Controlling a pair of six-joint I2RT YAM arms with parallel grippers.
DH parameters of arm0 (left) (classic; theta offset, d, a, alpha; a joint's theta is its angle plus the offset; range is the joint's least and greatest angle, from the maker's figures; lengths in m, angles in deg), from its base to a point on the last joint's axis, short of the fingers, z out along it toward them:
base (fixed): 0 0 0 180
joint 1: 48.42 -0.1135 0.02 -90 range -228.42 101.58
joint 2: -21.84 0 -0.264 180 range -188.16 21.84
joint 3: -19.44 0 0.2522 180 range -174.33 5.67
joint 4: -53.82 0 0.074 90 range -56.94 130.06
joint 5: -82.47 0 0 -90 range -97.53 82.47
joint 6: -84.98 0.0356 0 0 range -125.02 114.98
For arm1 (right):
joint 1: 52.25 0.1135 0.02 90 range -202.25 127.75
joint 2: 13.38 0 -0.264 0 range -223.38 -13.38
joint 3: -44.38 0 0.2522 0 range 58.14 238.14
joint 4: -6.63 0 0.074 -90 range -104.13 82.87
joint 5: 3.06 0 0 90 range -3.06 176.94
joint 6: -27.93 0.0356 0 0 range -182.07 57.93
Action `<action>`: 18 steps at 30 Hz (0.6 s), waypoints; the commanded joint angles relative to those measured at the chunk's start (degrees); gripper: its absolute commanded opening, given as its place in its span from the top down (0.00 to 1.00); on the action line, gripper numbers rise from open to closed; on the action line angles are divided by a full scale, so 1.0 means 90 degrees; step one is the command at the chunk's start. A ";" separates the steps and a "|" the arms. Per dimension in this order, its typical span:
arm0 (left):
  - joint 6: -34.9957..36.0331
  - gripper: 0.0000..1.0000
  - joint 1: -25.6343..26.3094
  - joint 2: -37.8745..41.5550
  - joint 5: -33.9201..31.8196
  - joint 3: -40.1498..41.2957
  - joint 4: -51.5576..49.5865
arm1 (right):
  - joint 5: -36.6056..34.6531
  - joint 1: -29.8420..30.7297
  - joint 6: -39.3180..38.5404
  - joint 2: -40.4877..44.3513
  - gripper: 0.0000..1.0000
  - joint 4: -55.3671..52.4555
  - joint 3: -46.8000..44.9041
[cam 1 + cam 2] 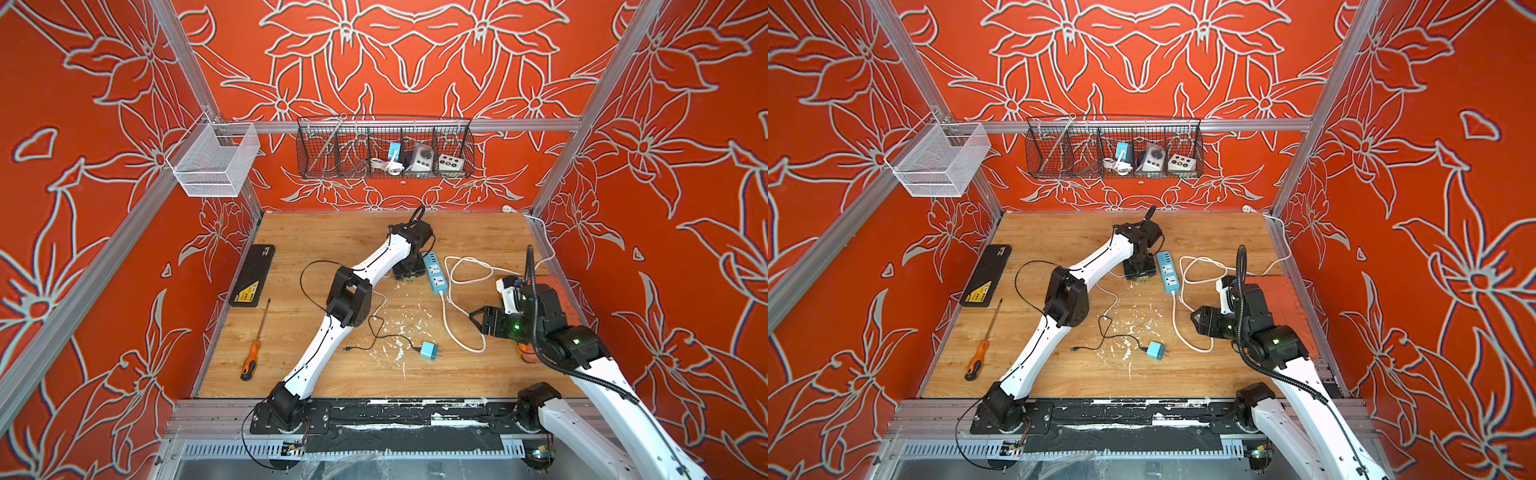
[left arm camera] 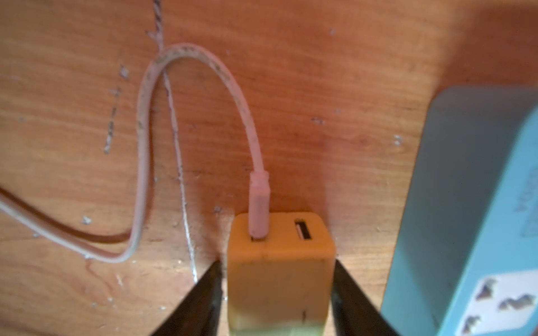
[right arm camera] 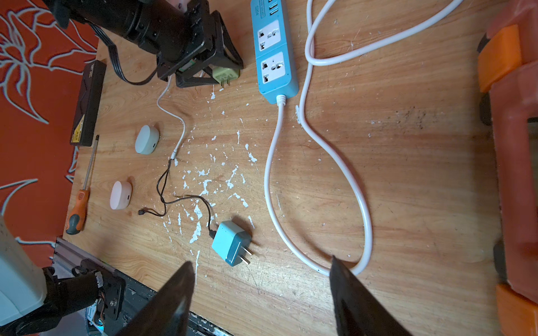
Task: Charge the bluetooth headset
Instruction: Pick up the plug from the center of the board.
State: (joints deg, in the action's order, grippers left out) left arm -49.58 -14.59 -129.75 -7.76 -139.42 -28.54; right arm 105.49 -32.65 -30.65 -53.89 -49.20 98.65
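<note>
Two robot arms reach over a wooden table [image 1: 332, 232] flecked with white paint chips, inside a booth with red floral walls. The left arm stretches toward the far middle of the table. Its left gripper [image 2: 276, 263] points down at a yellow-green charger [image 2: 279, 288] lying just beside a blue power strip [image 1: 434, 272].

In the left wrist view the jaws stand one on each side of the charger, right at its sides. Whether they press on it or only flank it cannot be told. A thin white cable [image 2: 145, 145] is plugged into one of the charger's two USB ports and loops away across the wood.

The headset shows only in the right wrist view, as two white oval cases lying on the table, apart from each other. The first white case [image 3: 147, 139] is near the tip of a screwdriver [image 1: 256, 340]. The second white case [image 3: 120, 195] is near its orange handle. The thin white cable's free end lies near the first white case, not touching it.

A black cable [image 3: 163, 189] runs from a blue charger [image 3: 231, 243] that lies on its side, prongs out, toward the front middle of the table. The black cable's small plug lies just beside the second white case.

The right gripper [image 3: 261, 260] hovers over the front right of the table, above a loop of the power strip's thick white cord [image 3: 364, 209]. Its jaws are spread wide with nothing between them.

A flat black box [image 1: 252, 275] lies along the table's left edge, beyond the screwdriver.
</note>
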 commanded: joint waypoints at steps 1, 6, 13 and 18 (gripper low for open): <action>0.0048 0.33 0.0004 -0.0188 -0.0128 -0.0021 -0.0289 | 0.0077 0.0059 0.0130 0.0052 0.26 0.0050 -0.0092; 0.0039 0.35 -0.0075 -0.0159 -0.0217 -0.0016 -0.0296 | 0.0090 0.0059 0.0161 0.0097 0.26 0.0059 -0.0118; 0.0097 0.30 -0.0162 -0.0178 -0.0219 -0.0021 -0.0236 | 0.0161 0.0059 0.0166 0.0056 0.27 0.0111 -0.0125; 0.0097 0.36 -0.0164 -0.0197 -0.0165 -0.0021 -0.0154 | 0.0174 0.0059 0.0209 0.0038 0.27 0.0157 -0.0148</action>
State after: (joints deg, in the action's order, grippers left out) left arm -48.66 -15.79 -129.75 -8.88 -139.42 -28.67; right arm 106.53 -32.65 -29.73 -53.60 -48.65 98.13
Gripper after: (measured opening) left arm 0.651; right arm 0.733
